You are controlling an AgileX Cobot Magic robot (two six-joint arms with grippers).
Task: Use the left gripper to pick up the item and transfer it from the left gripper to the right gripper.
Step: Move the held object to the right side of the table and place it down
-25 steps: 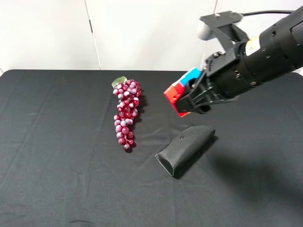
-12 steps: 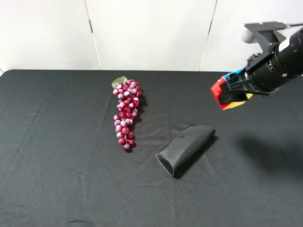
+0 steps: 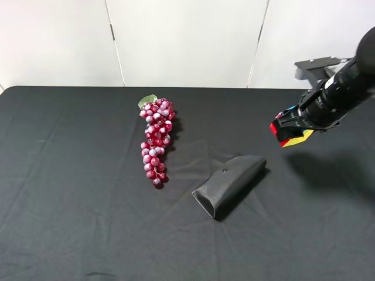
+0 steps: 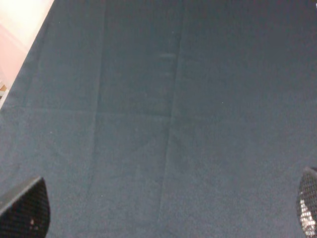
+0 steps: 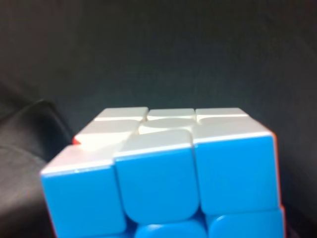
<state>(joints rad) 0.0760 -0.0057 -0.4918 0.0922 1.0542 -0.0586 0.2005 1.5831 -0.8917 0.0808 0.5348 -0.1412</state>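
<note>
Since a second ago my right tool (image 3: 295,124) has carried the puzzle cube (image 3: 280,132) from above the pouch (image 3: 229,184) out toward 3 o'clock; the pouch and the grapes (image 3: 156,140) have not moved. The cube now hangs clear of the bench (image 3: 70,205), at 2 o'clock from the pouch and well apart from it. The right tool is clamped on it. I judge the cube light and rigid, with glossy faces that may slip and layers that may twist, so it is best taken squarely on opposite flat faces. My left tool (image 4: 166,212) stands wide, holding nothing, over bare cloth.
</note>
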